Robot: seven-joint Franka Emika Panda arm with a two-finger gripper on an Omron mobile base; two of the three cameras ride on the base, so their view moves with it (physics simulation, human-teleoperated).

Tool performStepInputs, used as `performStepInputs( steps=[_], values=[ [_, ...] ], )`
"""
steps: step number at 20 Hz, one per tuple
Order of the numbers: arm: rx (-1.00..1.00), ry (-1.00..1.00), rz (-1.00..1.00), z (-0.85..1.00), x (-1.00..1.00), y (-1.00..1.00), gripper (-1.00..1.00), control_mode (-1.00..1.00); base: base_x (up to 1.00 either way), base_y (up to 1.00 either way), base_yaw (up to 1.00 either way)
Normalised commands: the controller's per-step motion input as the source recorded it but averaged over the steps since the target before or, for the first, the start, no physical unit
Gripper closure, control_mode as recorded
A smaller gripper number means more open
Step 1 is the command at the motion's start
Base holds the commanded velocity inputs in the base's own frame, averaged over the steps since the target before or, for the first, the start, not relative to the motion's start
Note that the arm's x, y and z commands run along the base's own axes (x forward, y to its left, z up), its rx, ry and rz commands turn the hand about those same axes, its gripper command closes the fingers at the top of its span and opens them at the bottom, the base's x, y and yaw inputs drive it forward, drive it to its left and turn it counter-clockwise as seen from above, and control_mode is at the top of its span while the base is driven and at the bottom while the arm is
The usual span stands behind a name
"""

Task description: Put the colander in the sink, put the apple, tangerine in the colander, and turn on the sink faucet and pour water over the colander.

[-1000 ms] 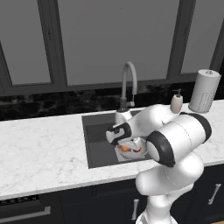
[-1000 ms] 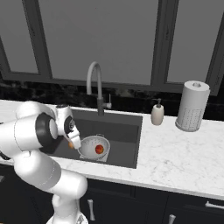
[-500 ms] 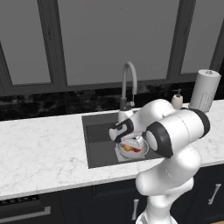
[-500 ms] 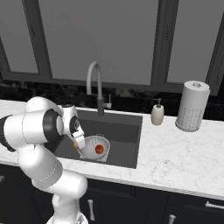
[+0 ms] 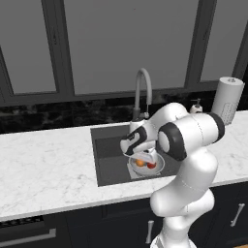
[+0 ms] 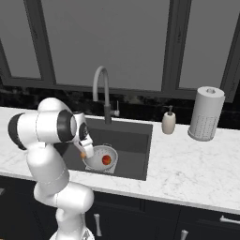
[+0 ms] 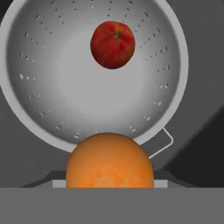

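Moved right since earlier, the gripper [image 6: 83,153] pinches one tangerine [image 7: 110,161] at 6 o'clock over the colander [image 7: 57,78]; one apple [image 7: 113,44] inside; sink [image 6: 136,140], marble counter [image 6: 187,159].

a glossy white arm [image 5: 193,145] of fat rounded segments, with dark grey bands at its joints, rising beside the sink [image 5: 109,157].
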Motion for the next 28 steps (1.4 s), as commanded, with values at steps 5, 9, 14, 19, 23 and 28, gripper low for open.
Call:
performStepInputs(
  steps=[5, 9, 14, 19, 23, 28],
  values=[
    [0.0, 0.0, 0.0, -0.29, 0.13, -0.01, 1.0, -1.0, 0.0, 0.0, 0.0],
    [0.0, 0.0, 0.0, -0.28, 0.03, 0.0, 1.0, -1.0, 0.0, 0.0, 0.0],
    [0.0, 0.0, 0.0, -0.16, 0.16, 0.0, 1.0, -1.0, 0.0, 0.0, 0.0],
    [0.0, 0.0, 0.0, -0.03, 0.2, -0.01, 1.0, -1.0, 0.0, 0.0, 0.0],
    [0.0, 0.0, 0.0, -0.11, 0.15, -0.05, 1.0, -1.0, 0.0, 0.0, 0.0],
    [0.0, 0.0, 0.0, -0.24, 0.05, -0.03, 1.0, -1.0, 0.0, 0.0, 0.0]
  ],
)
